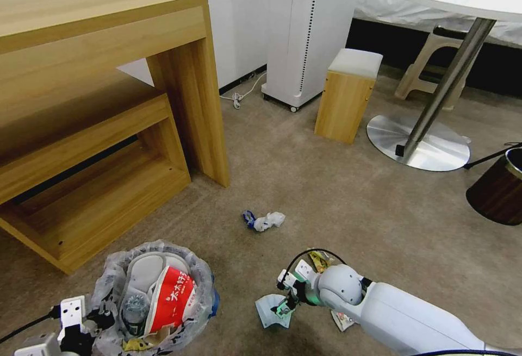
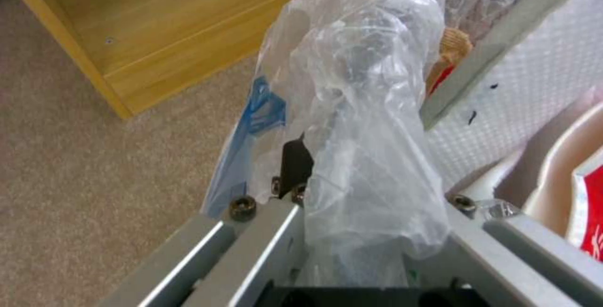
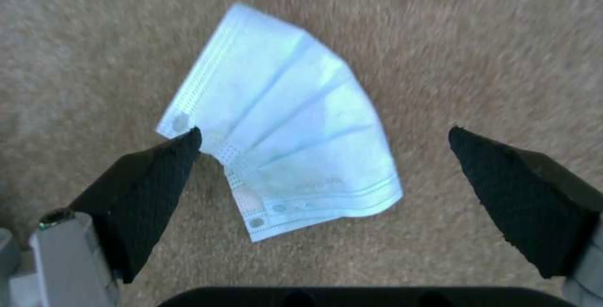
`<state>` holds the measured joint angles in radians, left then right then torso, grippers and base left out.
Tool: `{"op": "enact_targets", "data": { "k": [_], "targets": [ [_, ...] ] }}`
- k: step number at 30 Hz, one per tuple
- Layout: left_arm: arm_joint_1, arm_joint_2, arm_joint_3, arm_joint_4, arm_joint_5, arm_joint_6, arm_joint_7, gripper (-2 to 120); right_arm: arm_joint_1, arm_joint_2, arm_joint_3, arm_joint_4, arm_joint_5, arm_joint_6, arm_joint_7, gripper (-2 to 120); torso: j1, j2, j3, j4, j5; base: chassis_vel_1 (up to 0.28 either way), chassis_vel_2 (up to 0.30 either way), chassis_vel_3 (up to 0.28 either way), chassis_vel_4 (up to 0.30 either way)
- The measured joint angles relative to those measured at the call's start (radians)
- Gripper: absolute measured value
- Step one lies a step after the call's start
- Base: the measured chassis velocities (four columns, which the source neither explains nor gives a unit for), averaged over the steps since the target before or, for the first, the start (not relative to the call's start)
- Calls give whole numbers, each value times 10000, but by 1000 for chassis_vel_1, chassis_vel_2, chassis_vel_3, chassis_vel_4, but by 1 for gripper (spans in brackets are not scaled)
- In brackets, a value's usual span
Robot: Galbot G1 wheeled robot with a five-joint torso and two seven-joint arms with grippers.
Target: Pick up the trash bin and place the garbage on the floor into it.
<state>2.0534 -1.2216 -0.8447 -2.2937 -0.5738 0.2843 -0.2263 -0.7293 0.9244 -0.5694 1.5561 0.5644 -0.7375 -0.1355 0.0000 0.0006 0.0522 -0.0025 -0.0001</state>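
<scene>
The trash bin (image 1: 109, 275), blue with a crinkly plastic liner, sits low at my left and holds a white slipper, a red-white paper bowl and a bottle. My left gripper (image 1: 81, 328) is shut on its rim; in the left wrist view the liner (image 2: 364, 147) is pinched between the fingers (image 2: 295, 161). On the carpet floor (image 1: 337, 209) lies a blue face mask (image 1: 271, 312). My right gripper (image 1: 286, 300) hangs open just above it, with the mask (image 3: 289, 128) between the black fingertips (image 3: 157, 180). A tissue with a blue scrap (image 1: 264, 220) lies farther out. A yellow wrapper (image 1: 318, 261) lies by the right wrist.
A wooden desk with a lower shelf (image 1: 109, 100) stands close at the left. Ahead are a white tower appliance (image 1: 310, 30), a wooden stool (image 1: 348, 95) and a round table's metal base (image 1: 418, 141). A dark brown bin (image 1: 497, 187) stands at the right edge.
</scene>
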Motion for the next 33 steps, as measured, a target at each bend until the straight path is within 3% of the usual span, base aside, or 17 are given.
{"op": "enact_targets", "data": {
  "k": [12, 33],
  "targets": [
    [22, -8, 61, 106, 114, -44, -57, 1, -285, 772, -279, -997, 52, 8, 715, 100, 0, 0, 0, 0, 1, 0, 0, 0, 0],
    [-95, 105, 86, 237, 57, -123, -218, 1, -375, 1296, -327, -1528, -29, 55, 1089, 100, 0, 1, -3, -2, -2, 0, 0, 0, 0]
  ]
}}
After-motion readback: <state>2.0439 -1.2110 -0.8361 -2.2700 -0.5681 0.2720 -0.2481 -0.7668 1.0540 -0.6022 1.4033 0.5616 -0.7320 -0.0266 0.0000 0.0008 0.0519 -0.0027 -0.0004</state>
